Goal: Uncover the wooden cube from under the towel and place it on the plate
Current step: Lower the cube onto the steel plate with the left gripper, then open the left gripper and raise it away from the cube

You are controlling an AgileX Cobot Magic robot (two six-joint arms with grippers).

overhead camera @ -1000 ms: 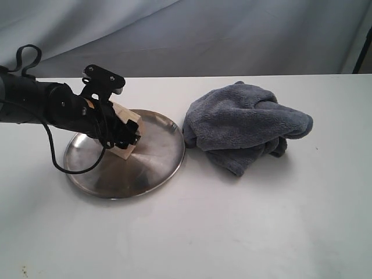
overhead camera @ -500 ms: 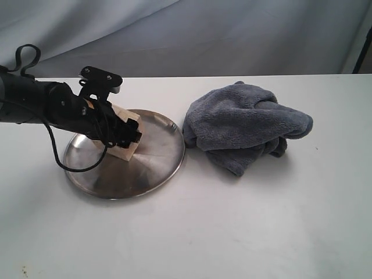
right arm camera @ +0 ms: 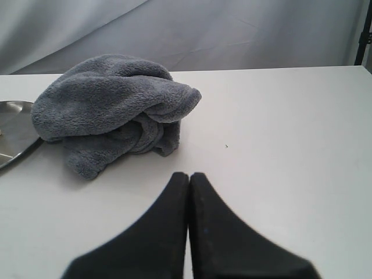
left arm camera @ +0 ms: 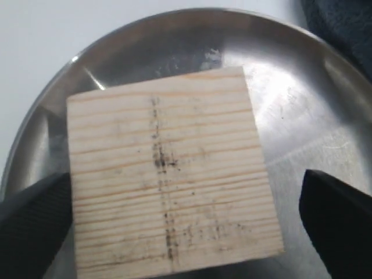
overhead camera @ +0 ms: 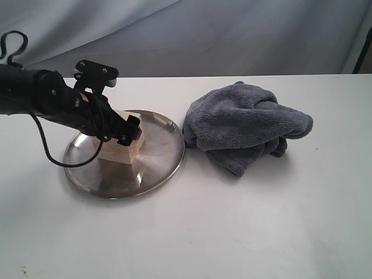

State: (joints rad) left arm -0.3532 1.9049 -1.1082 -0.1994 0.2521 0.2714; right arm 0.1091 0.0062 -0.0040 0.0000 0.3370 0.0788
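The wooden cube [overhead camera: 119,152] [left arm camera: 165,168], pale with dark grain lines, sits flat on the round steel plate [overhead camera: 157,157] [left arm camera: 302,116] at the left. My left gripper [overhead camera: 119,132] [left arm camera: 186,177] hovers just over it, open; its black fingers [left arm camera: 337,215] straddle the cube, with a clear gap on one side. The blue-grey towel [overhead camera: 244,125] [right arm camera: 110,104] lies bunched on the table to the right of the plate. My right gripper [right arm camera: 189,177] is shut on nothing, low over the bare table short of the towel; it does not show in the exterior view.
A white table [overhead camera: 232,232] carries everything, backed by a grey curtain [overhead camera: 203,35]. The left arm's black cable [overhead camera: 49,157] loops down over the plate's left rim. A dark stand [overhead camera: 363,52] rises at the far right edge.
The left gripper's fingers have spread and let go of the cube, which now rests flat on the plate instead of hanging tilted. The arm has drawn back slightly to the left.
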